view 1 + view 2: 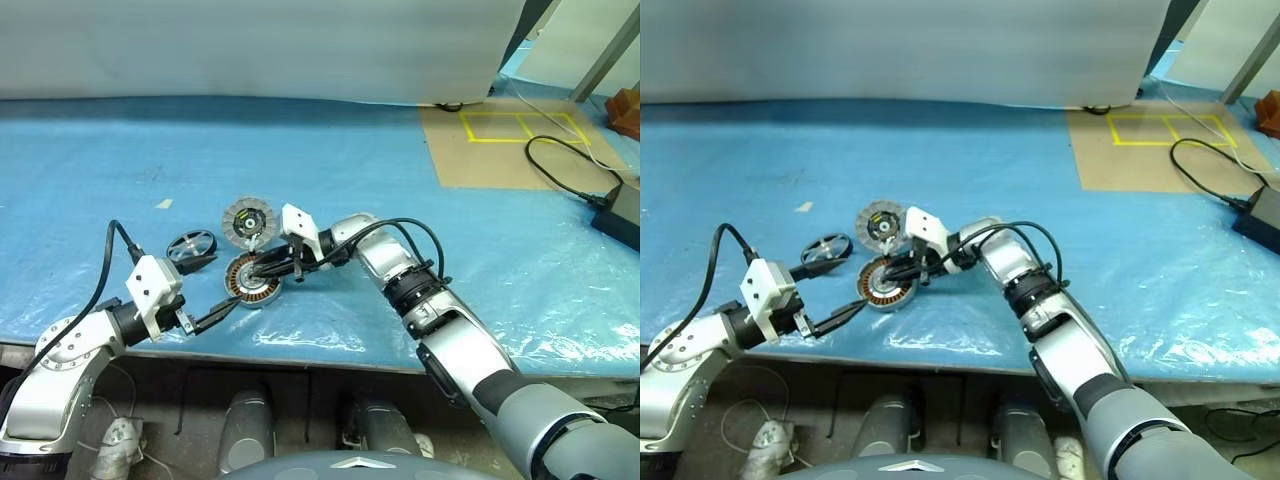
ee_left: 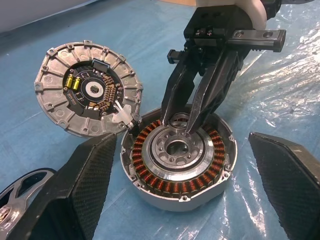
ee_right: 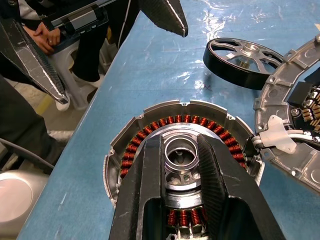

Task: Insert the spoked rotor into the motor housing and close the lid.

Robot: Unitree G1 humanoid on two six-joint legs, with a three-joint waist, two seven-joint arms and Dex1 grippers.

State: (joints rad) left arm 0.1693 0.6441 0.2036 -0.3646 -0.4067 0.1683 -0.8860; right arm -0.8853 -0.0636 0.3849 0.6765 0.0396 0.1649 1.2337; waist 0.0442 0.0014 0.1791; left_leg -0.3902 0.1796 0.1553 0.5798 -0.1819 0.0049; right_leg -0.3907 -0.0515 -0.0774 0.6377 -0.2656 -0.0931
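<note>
Risk: right gripper (image 2: 181, 121) jaws, pinching a thin ring at motor housing (image 2: 177, 162) hub, may drop it. Left gripper (image 1: 212, 318) jaws spread. Spoked rotor (image 1: 191, 246) on counter (image 1: 330, 180), lid (image 1: 247, 219) open.

My head pair looks down over the surface (image 1: 330, 160). Both wrist cams sit close, facing the motor housing (image 2: 177, 162) from opposite sides.

No legible txt, labels, brands or nos. anywhere; tiny marks on lid (image 2: 87, 90) board too small to read.
</note>
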